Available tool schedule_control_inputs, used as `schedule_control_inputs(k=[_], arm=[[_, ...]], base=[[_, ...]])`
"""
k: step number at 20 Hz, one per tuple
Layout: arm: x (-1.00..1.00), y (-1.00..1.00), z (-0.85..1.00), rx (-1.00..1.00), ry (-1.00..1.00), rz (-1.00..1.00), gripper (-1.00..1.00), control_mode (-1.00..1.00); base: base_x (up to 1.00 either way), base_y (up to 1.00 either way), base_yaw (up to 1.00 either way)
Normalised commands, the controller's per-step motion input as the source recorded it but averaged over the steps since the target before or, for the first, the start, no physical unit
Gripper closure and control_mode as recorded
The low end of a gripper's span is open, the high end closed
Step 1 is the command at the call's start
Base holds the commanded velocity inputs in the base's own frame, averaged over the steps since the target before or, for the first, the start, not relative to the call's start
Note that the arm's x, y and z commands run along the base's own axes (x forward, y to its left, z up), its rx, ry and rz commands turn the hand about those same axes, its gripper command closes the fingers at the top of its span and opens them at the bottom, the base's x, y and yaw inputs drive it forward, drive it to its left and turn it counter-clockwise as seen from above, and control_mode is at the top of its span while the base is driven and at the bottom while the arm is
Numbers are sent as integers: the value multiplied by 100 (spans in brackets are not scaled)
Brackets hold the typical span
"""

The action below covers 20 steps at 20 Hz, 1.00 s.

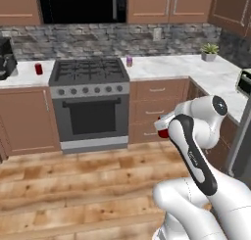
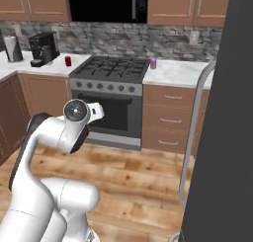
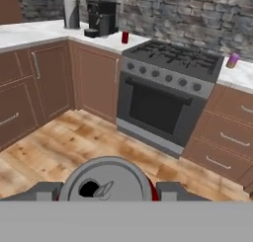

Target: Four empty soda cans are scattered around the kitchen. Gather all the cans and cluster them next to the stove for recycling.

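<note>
My gripper [image 3: 108, 192] is shut on a red soda can [image 3: 106, 182], whose silvery top fills the bottom of the hand view. In the left base view the same red can [image 1: 163, 132] shows at the hand, held over the wooden floor in front of the drawers. The stove [image 1: 90, 87] [image 3: 168, 80] stands ahead against the back wall. A second red can [image 1: 38, 68] [image 3: 125, 37] stands on the counter left of the stove. On the counter right of it stands a purple-pink can [image 1: 129, 60] [image 3: 232, 60].
A black coffee machine [image 3: 101, 18] and a grey paper-towel holder [image 3: 71, 12] stand on the left counter. A potted plant [image 1: 210, 51] sits at the far right corner. A dark fridge side [image 2: 222, 137] rises close on the right. Wooden floor [image 1: 73, 180] lies open before the stove.
</note>
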Motion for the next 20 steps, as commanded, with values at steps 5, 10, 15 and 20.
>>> schedule_control_inputs(k=[5, 10, 15, 20], arm=[[0, 0, 0, 0, 0, 0, 100, 100], [0, 0, 0, 0, 0, 0, 100, 100], [0, 0, 0, 0, 0, 0, 100, 100], [0, 0, 0, 0, 0, 0, 100, 100]], base=[[100, -43, 11], [100, -34, 11], [100, -35, 11], [78, -27, 8]])
